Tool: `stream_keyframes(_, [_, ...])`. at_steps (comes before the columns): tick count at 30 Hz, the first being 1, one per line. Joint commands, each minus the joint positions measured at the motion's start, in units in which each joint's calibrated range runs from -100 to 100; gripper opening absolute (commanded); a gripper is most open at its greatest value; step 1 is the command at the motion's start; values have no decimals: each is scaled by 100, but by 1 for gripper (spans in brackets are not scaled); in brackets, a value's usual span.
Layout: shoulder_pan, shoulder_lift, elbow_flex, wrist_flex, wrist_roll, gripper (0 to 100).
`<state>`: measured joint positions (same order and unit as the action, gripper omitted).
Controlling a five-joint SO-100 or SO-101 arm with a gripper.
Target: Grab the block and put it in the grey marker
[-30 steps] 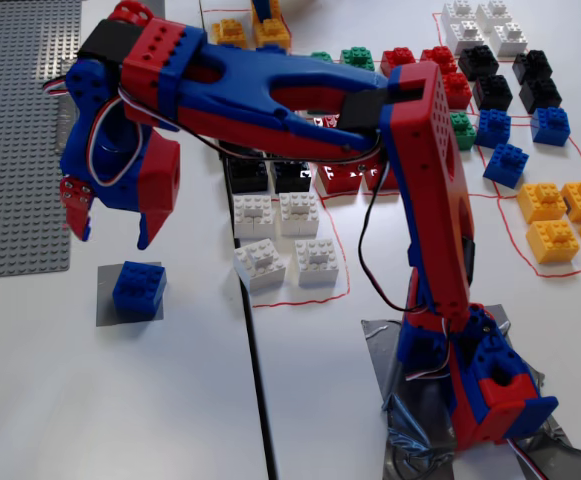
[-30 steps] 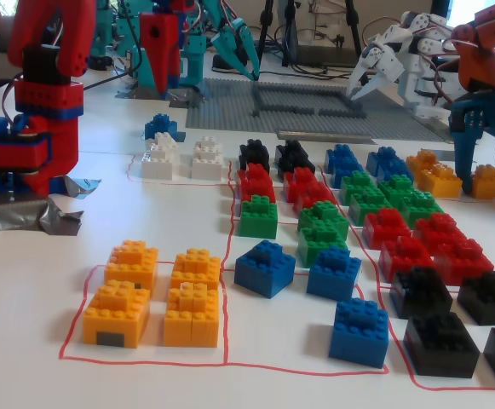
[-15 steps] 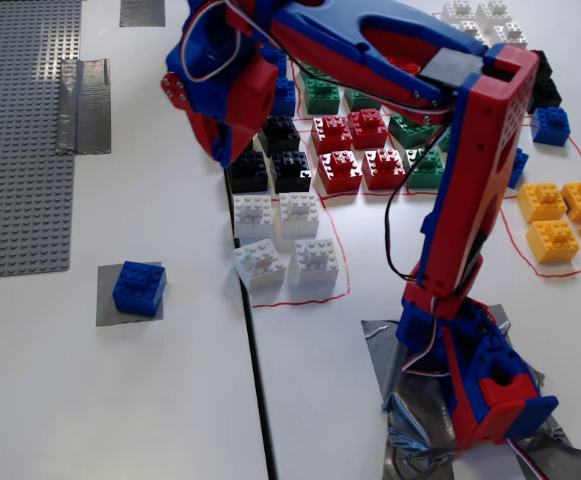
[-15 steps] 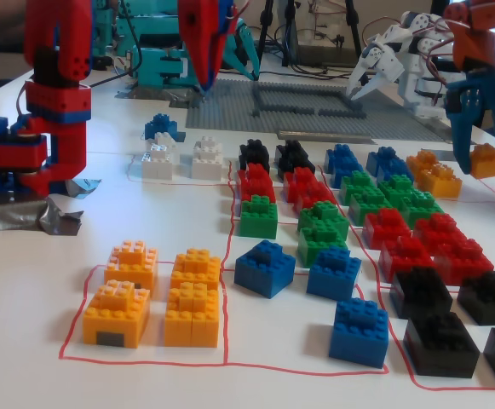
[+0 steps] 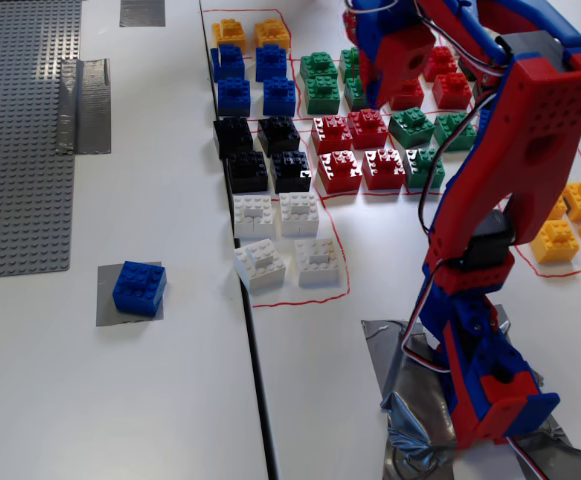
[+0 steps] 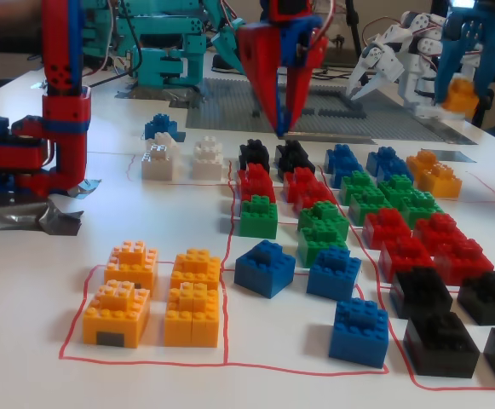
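A blue block (image 5: 138,288) sits on the grey marker (image 5: 108,300), a small grey patch on the white table at the left of a fixed view. It also shows far back in another fixed view (image 6: 161,128). My red and blue gripper (image 5: 378,92) hangs point down over the green and red blocks, far from the marker. In another fixed view the gripper (image 6: 281,129) has its fingers meeting at the tip, with nothing between them. It hovers above the rows and touches no block.
Red-outlined fields hold sorted rows of blocks: orange (image 5: 250,35), blue (image 5: 255,80), black (image 5: 265,155), white (image 5: 280,240), green (image 5: 320,80), red (image 5: 350,150). A grey baseplate (image 5: 20,130) lies at the left. The arm's base (image 5: 485,370) is taped down at the lower right.
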<state>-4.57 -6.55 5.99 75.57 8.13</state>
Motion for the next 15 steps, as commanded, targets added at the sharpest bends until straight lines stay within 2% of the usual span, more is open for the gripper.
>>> stream_keyframes(1, [349, -393, -54, -210, 59, 0])
stream_keyframes(15, [1085, -352, -64, -226, -186, 0])
